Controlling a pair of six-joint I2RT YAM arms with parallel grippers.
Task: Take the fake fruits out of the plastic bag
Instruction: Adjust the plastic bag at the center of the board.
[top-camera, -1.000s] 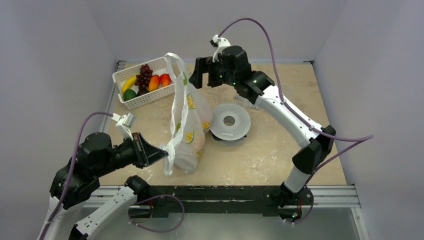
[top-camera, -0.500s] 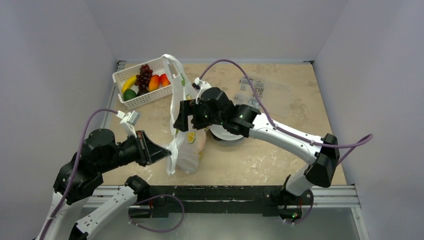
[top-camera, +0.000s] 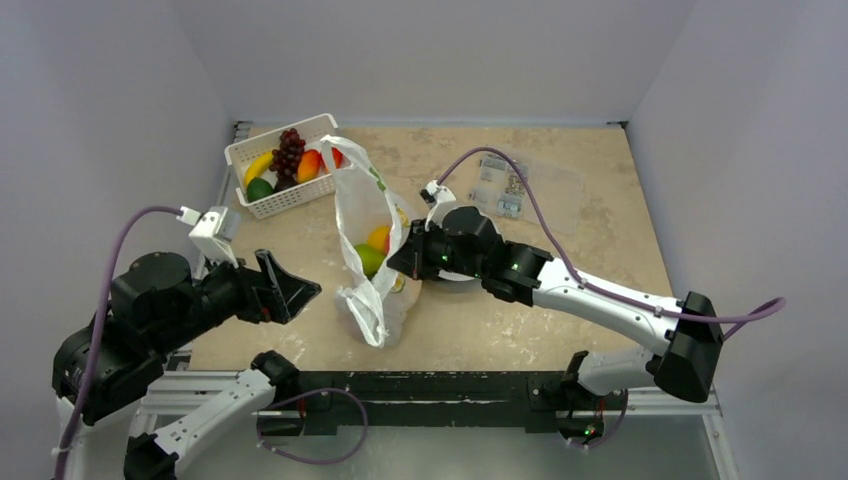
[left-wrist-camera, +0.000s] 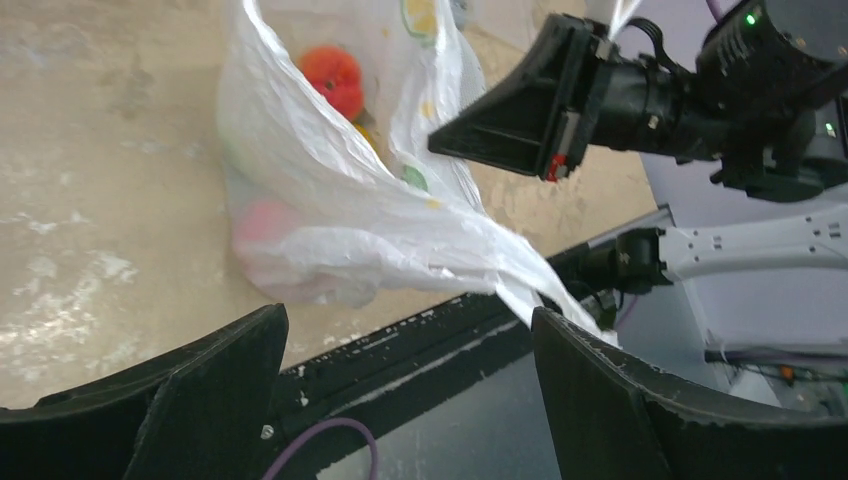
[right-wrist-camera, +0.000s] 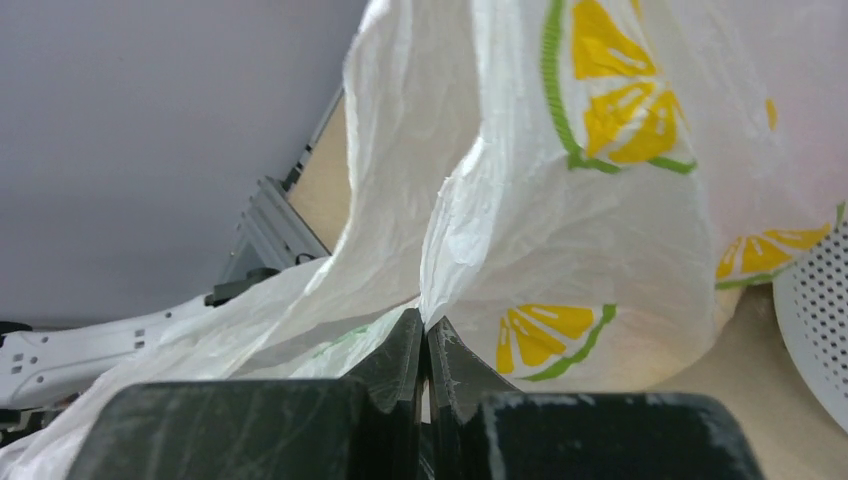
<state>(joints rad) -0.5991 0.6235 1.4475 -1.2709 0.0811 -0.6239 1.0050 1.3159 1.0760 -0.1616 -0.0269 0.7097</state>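
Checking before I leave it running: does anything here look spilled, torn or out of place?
Nothing looks spilled or torn. The plastic bag is pulled lopsided: the right tool is shut on its rim, the left tool is open, and fake fruits are inside it.

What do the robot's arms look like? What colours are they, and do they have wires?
Both arms have white links with chunky black joints. The left gripper and right gripper have black wedge-shaped fingers. A purple cable loops along each arm, and tiny green lights glow on the right arm.
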